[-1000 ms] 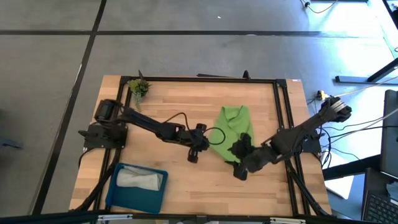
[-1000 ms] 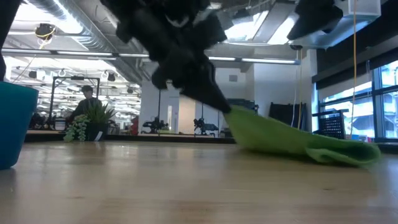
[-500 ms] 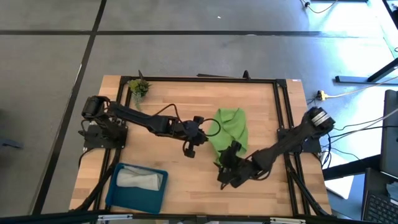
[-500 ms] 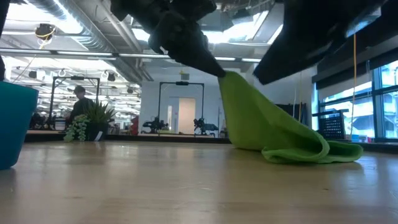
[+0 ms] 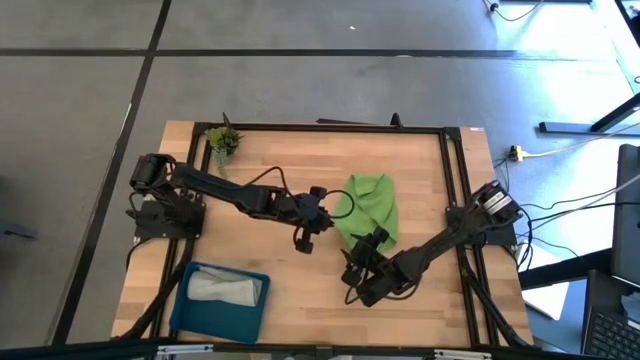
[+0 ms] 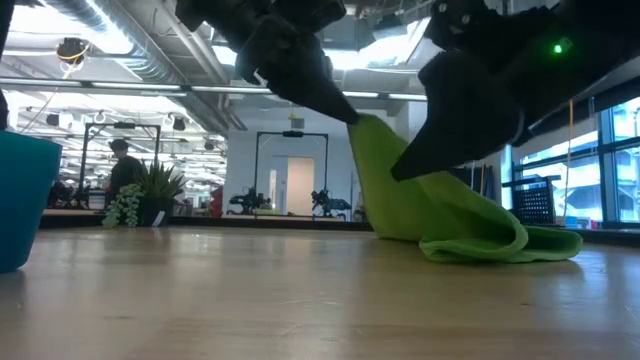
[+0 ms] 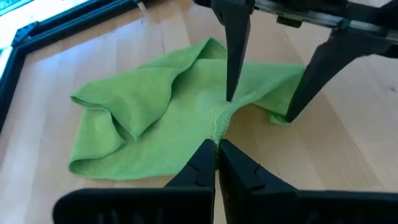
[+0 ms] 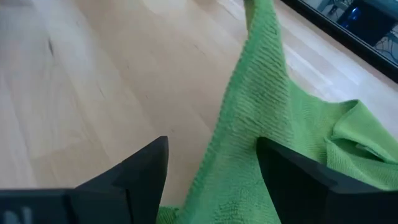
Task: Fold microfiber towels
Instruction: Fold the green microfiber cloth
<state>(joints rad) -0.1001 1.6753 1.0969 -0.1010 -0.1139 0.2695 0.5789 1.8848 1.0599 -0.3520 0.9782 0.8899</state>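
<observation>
The lime green towel (image 5: pixel 370 203) lies crumpled at the middle of the table, with one part pulled up into a peak (image 6: pixel 365 130). My left gripper (image 5: pixel 333 213) is shut on that peak and also shows in the low view (image 6: pixel 345 112). My right gripper (image 5: pixel 356 270) is open just near of the towel, its fingers standing on either side of the raised fold (image 8: pixel 249 106); I cannot tell whether they touch it. The light grey towel (image 5: pixel 225 288) lies in the blue tray (image 5: pixel 185 300). My left gripper pinches a bunched bit of the green towel's edge (image 7: pixel 217 127) between its two fingers; one layer or several, I cannot tell. The fingers come from the table's left, slanting down. The pinched part is lifted, the cloth slopes down from it, and the rest lies on the table (image 6: pixel 500 245).
A small plant sprig (image 5: pixel 222 140) stands at the far left corner. The blue tray also shows at the low view's left edge (image 6: pixel 20 200). A black frame (image 5: pixel 455 190) runs round the table top. A person shows in the room behind (image 6: pixel 120 165).
My left gripper has gone up and a little toward the far edge with the towel's pinched edge, pulling the flat cloth up into a peak while the rest stays on the table. My right gripper has come down to the towel's raised fold, which stands between its open fingers.
</observation>
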